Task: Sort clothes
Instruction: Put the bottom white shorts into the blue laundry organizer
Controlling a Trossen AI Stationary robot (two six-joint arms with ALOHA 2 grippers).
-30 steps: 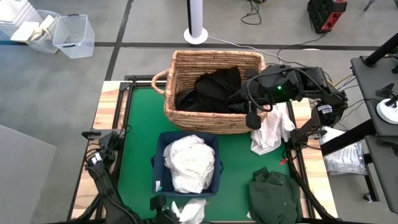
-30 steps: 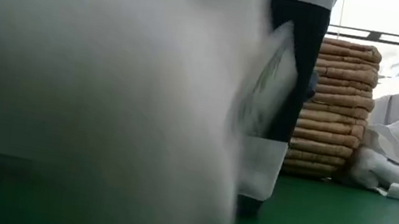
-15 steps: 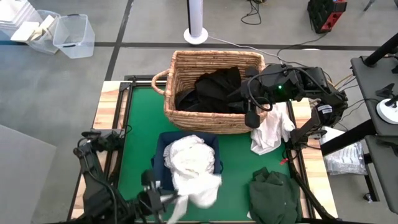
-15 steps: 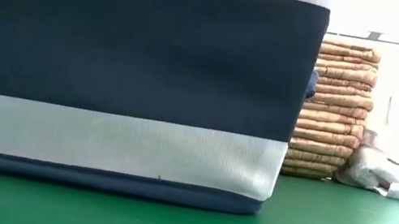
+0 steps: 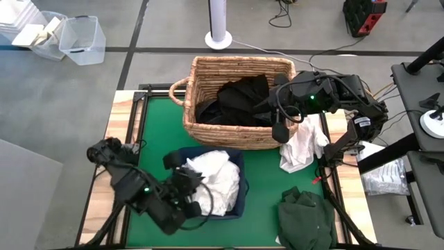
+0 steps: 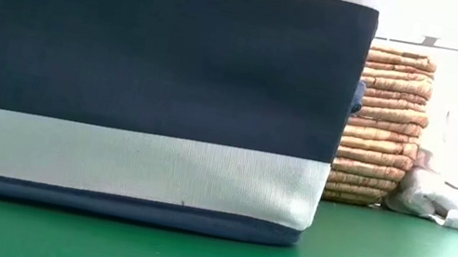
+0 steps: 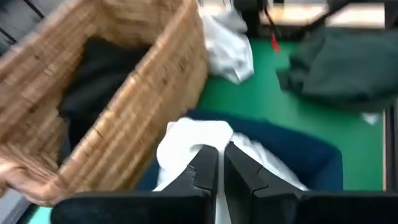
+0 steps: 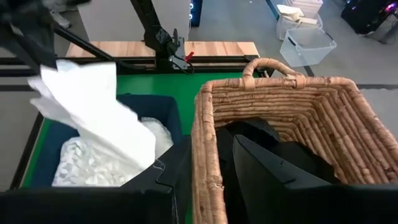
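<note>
My left gripper [image 5: 196, 189] is over the navy bin [image 5: 238, 205], shut on a white garment [image 8: 93, 118] that hangs above the white clothes [image 8: 93, 171] piled in the bin. My right gripper [image 5: 281, 130] stands mostly shut above the near right corner of the wicker basket [image 5: 229, 132], touching nothing. Black clothes [image 5: 239, 101] lie in that basket. Another white garment [image 5: 302, 146] lies on the green mat to the basket's right. A dark green garment [image 5: 305, 219] lies near the front right edge. My left gripper pinches a bunched part of the white garment [image 7: 219, 193] between its two fingers, which slant downward from the table's near left side. The garment spreads out beyond the fingertips [image 7: 193, 134] and hangs below them over the bin. Its lower end [image 8: 140, 155] reaches the pile there.
The bin [image 6: 149, 48] fills most of the low view, with the basket [image 6: 385, 128] behind it to the right. Bare green mat [image 5: 156, 132] lies left of the basket and the bin. Clear plastic boxes [image 5: 80, 38] stand on the floor beyond the far left corner.
My left gripper has risen and gone from the table's near edge toward the far edge, to above the bin, staying shut. The white garment has come up off the mat in front of the bin and now hangs over it.
</note>
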